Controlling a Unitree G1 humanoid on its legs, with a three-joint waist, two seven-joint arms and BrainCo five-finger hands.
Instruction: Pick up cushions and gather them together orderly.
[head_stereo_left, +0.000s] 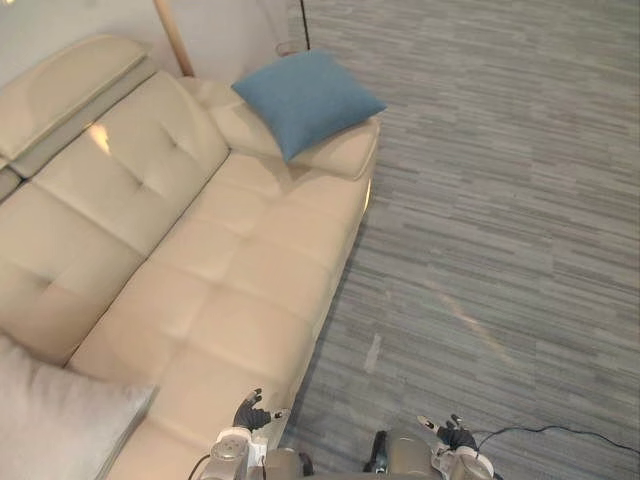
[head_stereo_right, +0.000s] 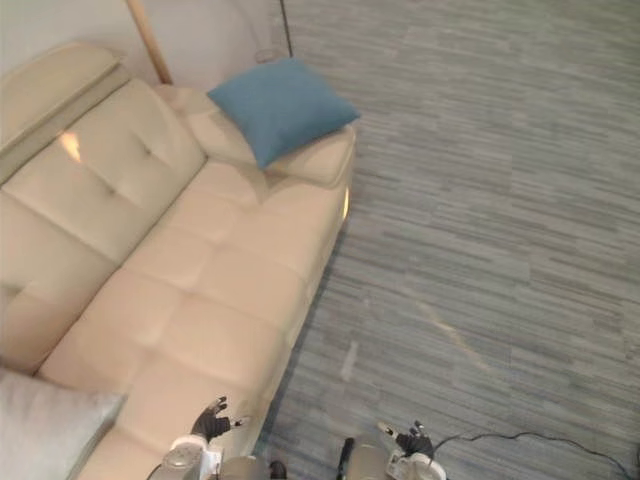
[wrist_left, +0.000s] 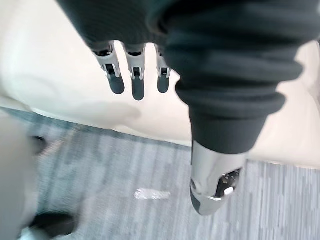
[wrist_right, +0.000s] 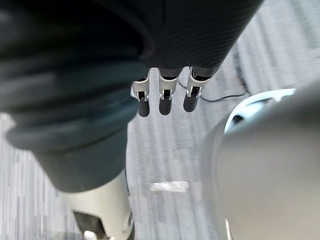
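Starting with the grey cushion nearest the straight, empty fingers of the left hand seems wise; the right hand is likewise open.

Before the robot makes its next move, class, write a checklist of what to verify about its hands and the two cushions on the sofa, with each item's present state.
1. Left hand open and holding nothing: ok.
2. Right hand open and holding nothing: ok.
3. Blue cushion in full sight, on the far armrest of the sofa: ok.
4. Grey cushion in full sight: not ok, the view's edge cuts it off at the near end.
5. Cushions gathered together: not ok, they lie at opposite ends.
6. A hand touching a cushion: not ok, the left hangs by the seat's front edge, the right over the carpet.
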